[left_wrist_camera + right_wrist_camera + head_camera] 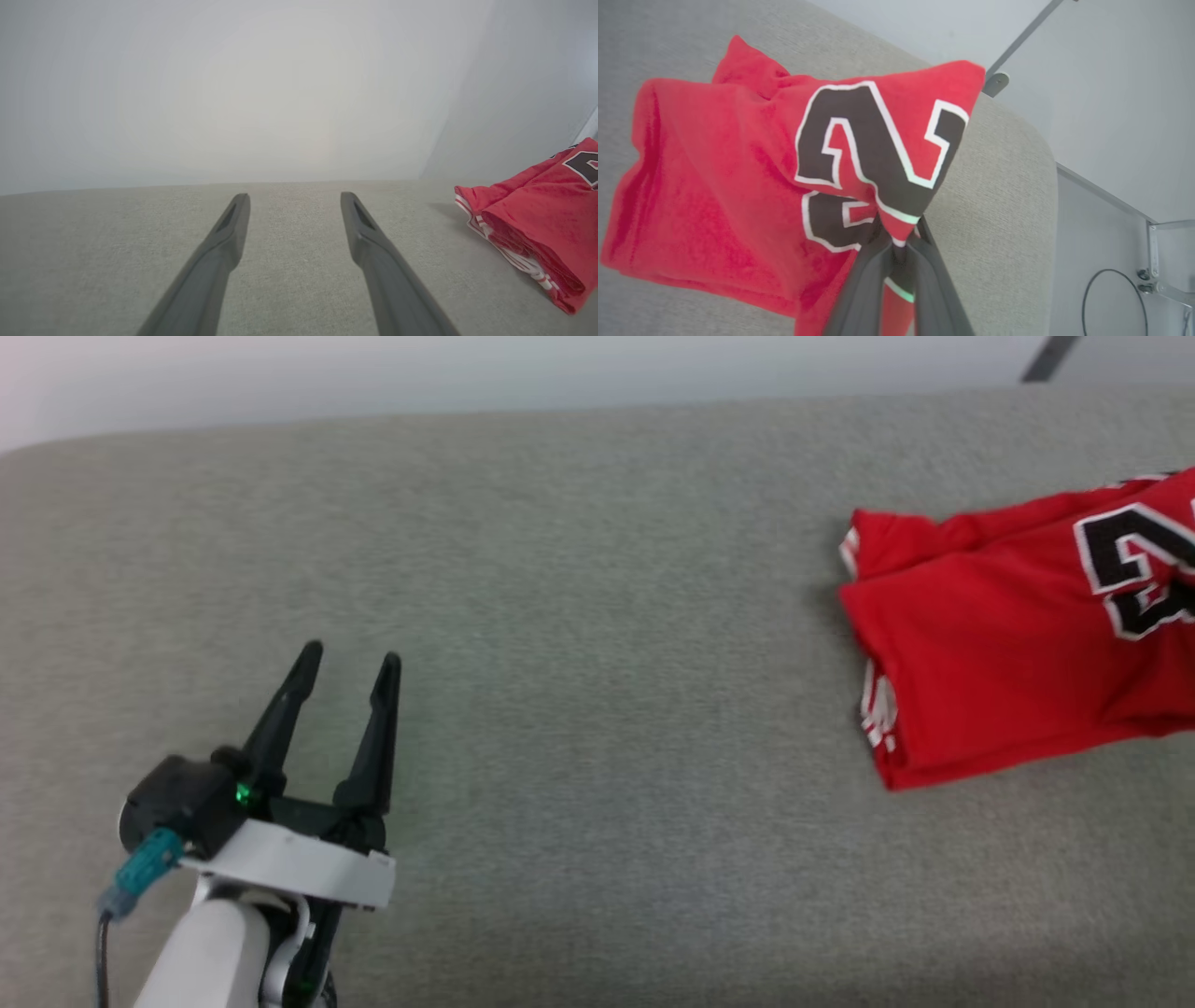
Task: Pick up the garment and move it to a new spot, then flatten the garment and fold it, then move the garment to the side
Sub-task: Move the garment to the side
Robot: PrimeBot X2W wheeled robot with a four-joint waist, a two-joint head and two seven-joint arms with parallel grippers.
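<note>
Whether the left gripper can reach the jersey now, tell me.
Probably yes: bare grey surface lies between the open left gripper and the jersey; the right gripper pinches it.

Reads "2" in black with white edging on the red jersey (705, 186), on its lifted fold. Shows part of a second digit just beneath, too crumpled to read.

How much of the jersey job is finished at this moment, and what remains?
Done, it seems: the jersey lies folded in stacked layers at the right of the grey cushion. In hand: the right hand is shut on its edge beside the number, so the move to the side appears under way. Left: set it down and release. The left hand is open and apart from it.
</note>
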